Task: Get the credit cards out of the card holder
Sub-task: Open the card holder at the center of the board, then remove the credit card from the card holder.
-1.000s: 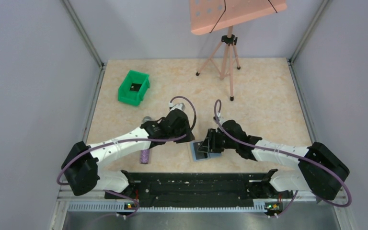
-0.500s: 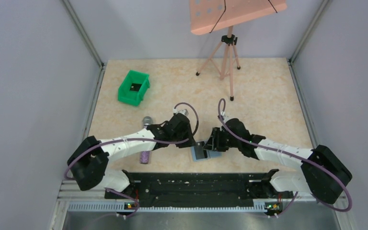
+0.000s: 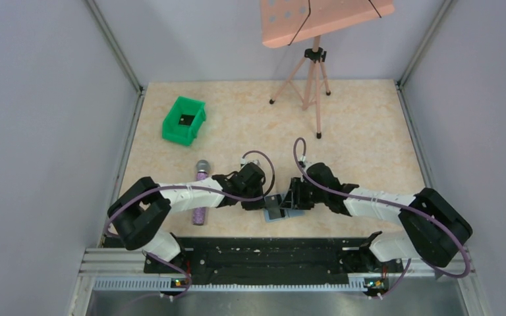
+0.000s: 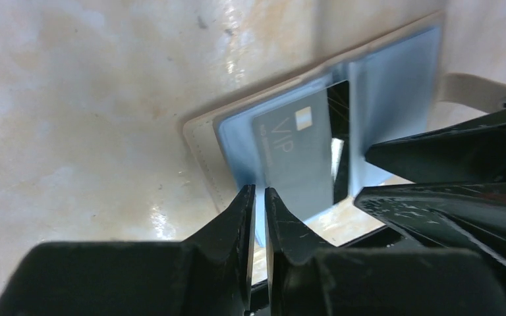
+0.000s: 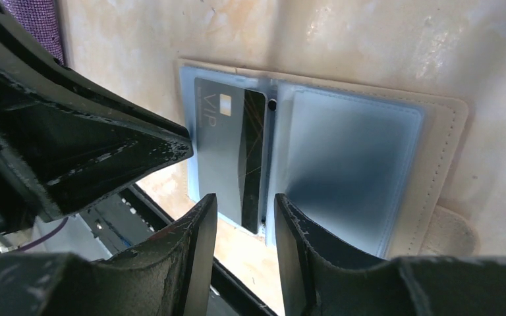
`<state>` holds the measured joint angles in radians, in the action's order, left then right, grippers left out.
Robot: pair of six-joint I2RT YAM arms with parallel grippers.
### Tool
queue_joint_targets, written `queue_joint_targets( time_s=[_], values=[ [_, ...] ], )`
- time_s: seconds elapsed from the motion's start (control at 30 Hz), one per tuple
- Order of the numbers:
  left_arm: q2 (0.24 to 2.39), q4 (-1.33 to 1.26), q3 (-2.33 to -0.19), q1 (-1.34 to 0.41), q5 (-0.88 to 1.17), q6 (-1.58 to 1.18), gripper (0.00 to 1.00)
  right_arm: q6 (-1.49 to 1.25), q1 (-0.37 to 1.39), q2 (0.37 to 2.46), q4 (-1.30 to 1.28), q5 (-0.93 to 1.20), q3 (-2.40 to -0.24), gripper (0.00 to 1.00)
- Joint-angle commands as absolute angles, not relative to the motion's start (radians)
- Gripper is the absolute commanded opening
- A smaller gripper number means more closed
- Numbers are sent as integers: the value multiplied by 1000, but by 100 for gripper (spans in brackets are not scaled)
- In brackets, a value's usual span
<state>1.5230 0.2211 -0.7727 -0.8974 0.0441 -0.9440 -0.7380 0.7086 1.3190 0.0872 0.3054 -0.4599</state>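
Note:
The card holder point(image 3: 275, 210) lies open and flat on the table, pale beige rim with light blue panels point(image 4: 389, 92) point(image 5: 356, 158). A dark grey "VIP" card point(image 4: 293, 158) point(image 5: 227, 141) sits in one panel beside the spine. My left gripper point(image 3: 262, 200) point(image 4: 258, 192) has its jaws almost together, only a thin slit between them, tips at the holder's near edge by the card. My right gripper point(image 3: 290, 199) point(image 5: 245, 201) is open and empty, low over the holder's near edge, straddling the card's inner edge and the spine. The two grippers nearly touch.
A purple microphone point(image 3: 200, 194) lies left of the holder, under the left arm. A green bin point(image 3: 184, 120) stands at the back left. A pink tripod stand point(image 3: 313, 79) is at the back. The black base rail point(image 3: 263, 253) runs just in front of the holder.
My left gripper has moved toward the front and down to the holder's left side. My right gripper has stayed over the holder, shifting slightly.

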Motion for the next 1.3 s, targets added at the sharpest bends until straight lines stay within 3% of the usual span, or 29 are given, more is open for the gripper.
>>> queue_joint_targets(
  time_s=[0.0,0.8,0.93,1.07,1.27],
  values=[
    [1534,185,-741,-903,29,-957,15,-719,698,1339,152,319,-479,38],
    [1530,152,-705,-908,47,-968,16,-738,698,1423,242,383,-457,37],
    [1535,154,-708,-910,46,-968,16,-740,698,1418,261,394,-448,29],
    [1535,155,-708,-911,41,-971,16,-718,699,1416,237,399,-465,0],
    [1537,161,-708,-911,34,-966,16,-675,661,1365,170,385,-463,0]
  ],
)
